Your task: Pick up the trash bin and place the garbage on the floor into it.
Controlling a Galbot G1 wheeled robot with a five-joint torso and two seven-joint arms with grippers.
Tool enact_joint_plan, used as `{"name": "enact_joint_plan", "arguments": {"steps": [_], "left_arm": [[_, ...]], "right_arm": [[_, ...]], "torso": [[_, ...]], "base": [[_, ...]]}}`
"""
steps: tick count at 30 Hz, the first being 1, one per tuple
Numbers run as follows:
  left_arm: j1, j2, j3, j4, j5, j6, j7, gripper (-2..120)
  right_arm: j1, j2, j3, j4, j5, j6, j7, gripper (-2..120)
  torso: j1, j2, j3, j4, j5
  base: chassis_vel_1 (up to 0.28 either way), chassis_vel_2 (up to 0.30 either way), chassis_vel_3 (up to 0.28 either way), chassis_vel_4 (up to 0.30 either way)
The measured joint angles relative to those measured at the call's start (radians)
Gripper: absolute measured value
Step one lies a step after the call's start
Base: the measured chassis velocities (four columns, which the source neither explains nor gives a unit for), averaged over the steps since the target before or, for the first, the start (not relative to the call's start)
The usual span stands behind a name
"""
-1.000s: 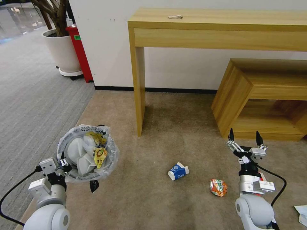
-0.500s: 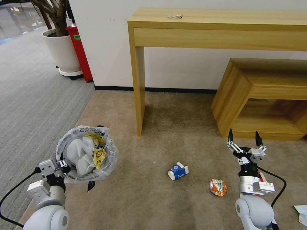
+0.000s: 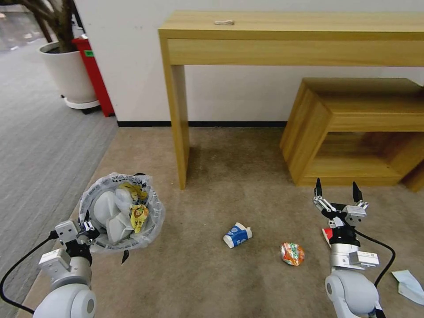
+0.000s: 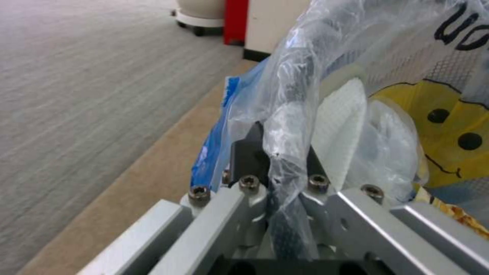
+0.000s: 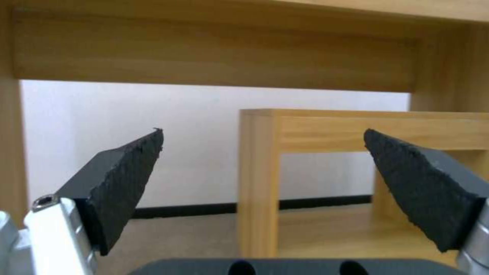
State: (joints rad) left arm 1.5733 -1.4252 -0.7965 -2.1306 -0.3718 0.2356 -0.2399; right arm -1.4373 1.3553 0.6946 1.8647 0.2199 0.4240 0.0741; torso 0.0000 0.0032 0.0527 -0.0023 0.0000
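Left gripper pinching rim of small round dark bag-lined trash bin, held above beige carpet. Right gripper spread, empty, raised beyond blue-white carton and crumpled orange wrapper.

right gripper: fingers spread wide | ahead: low wooden shelf, white wall

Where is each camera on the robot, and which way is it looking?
Head: high up, looking down at the floor, carton and both arms.
Left wrist: behind the left gripper, pinching the trash bin rim.
Right wrist: behind the open right gripper, facing the low bench and wall.
Shared: head view also shows the trash bin, the left gripper, the right gripper and the low bench.
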Motion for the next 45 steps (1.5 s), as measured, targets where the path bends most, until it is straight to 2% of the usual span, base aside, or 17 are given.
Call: {"name": "enact_joint_plan", "arguments": {"steps": [7, 12, 24, 34, 36, 37, 40, 41, 44, 45], "left_arm": [[0.0, -0.002, 0.003, 0.0, -0.002, -0.004, 0.005, 1], [0.004, -0.002, 0.002, -0.001, -0.002, -0.005, 0.003, 1], [0.012, 0.002, -0.01, -0.013, -0.007, -0.008, 0.0, 1], [0.019, 0.005, -0.015, -0.024, -0.004, -0.008, -0.003, 1], [0.024, -0.001, 0.001, -0.034, 0.016, -0.008, -0.004, 1], [0.024, -0.001, 0.001, -0.034, 0.016, -0.008, -0.004, 1], [0.03, -0.011, 0.015, -0.047, 0.041, -0.004, -0.004, 1], [0.03, -0.011, 0.015, -0.047, 0.041, -0.004, -0.004, 1], [0.037, -0.012, 0.01, -0.054, 0.046, -0.003, -0.007, 1], [0.037, -0.012, 0.01, -0.054, 0.046, -0.003, -0.007, 1]], "right_arm": [[0.0, -0.001, 0.001, -0.001, 0.0, 0.001, 0.0, 100], [0.001, -0.001, -0.002, -0.003, 0.0, 0.005, -0.001, 100], [0.006, -0.002, -0.018, -0.002, 0.0, 0.011, -0.011, 100], [0.012, -0.022, -0.064, 0.002, -0.005, -0.06, 0.008, 100], [0.029, -0.056, -0.118, -0.013, 0.043, -0.157, -0.003, 100], [0.029, -0.056, -0.118, -0.013, 0.043, -0.157, -0.003, 100], [0.085, -0.083, -0.196, -0.062, 0.095, -0.367, 0.049, 100], [0.085, -0.083, -0.196, -0.062, 0.095, -0.367, 0.049, 100], [0.153, -0.099, -0.266, -0.107, 0.194, -0.621, 0.145, 100], [0.153, -0.099, -0.266, -0.107, 0.194, -0.621, 0.145, 100]], "torso": [[0.0, 0.0, 0.0, -0.0007, 0.0], [0.0, 0.0, 0.0, 0.0003, 0.0], [0.0, 0.0, 0.0, 0.0001, 0.0], [0.0, 0.0, 0.0, -0.0003, 0.0], [0.0, 0.0, 0.0, -0.0001, -0.0002], [0.0, 0.0, 0.0, -0.0001, -0.0002], [0.0, 0.0, 0.0, 0.0, 0.0002], [0.0, 0.0, 0.0, 0.0, 0.0002], [0.0, 0.0, 0.0, 0.0001, 0.0002], [0.0, 0.0, 0.0, 0.0001, 0.0002]], "base": [[-0.08, -0.073, -0.079, -0.088], [0.0, 0.0, 0.0, 0.0], [0.0, 0.0, 0.0, 0.0], [0.0, 0.0, 0.0, 0.0], [0.0, 0.0, 0.0, 0.0], [0.0, 0.0, 0.0, 0.0], [0.0, 0.0, 0.0, 0.0], [0.0, 0.0, 0.0, 0.0], [0.0, 0.0, 0.0, 0.0], [0.0, 0.0, 0.0, 0.0]]}}
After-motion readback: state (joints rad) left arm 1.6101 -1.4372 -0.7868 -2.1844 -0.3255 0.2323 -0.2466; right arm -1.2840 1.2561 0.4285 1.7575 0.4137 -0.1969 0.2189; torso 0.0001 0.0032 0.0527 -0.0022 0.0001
